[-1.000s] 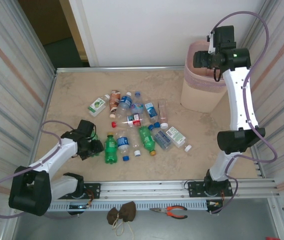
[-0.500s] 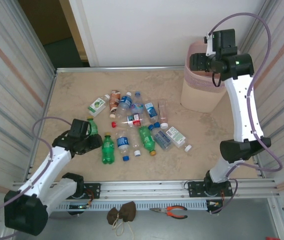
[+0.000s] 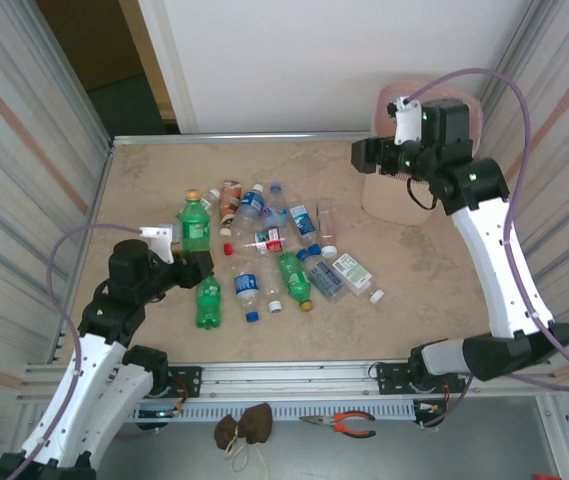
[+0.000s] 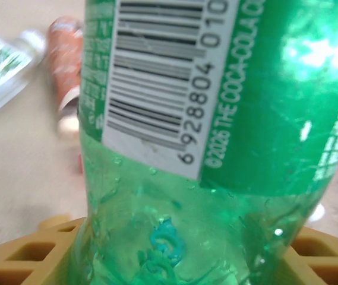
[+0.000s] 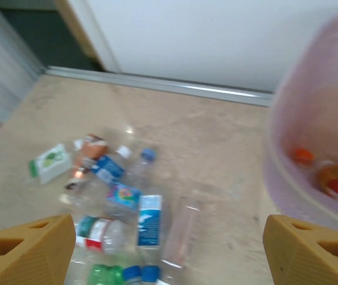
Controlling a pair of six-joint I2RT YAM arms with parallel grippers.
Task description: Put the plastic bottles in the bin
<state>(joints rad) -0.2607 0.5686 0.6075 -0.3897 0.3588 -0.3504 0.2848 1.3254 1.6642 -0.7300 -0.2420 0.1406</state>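
Note:
My left gripper [image 3: 192, 258] is shut on a green bottle [image 3: 195, 222] with an orange cap, held clear of the floor left of the pile. In the left wrist view that green bottle [image 4: 216, 119] stands between the yellow fingers [image 4: 14, 267]. Several plastic bottles [image 3: 274, 250] lie in a heap mid-floor, and another green one [image 3: 207, 303] lies nearer me. The pink bin [image 3: 409, 200] stands at the back right, partly hidden by my right arm. My right gripper [image 3: 362, 158] hangs open just left of the bin. In the right wrist view the bin [image 5: 323, 119] holds bottles with an orange cap and a red label.
A clear bottle with a white cap [image 3: 376, 296] and a white-green label lies right of the heap. Corrugated walls close in both sides. Pliers [image 3: 344, 424] and a brown cloth lump [image 3: 244, 427] rest beyond the near rail.
My left gripper has lifted the green bottle off the floor and carried it up and away from me. My right gripper has swung left, off the bin's mouth.

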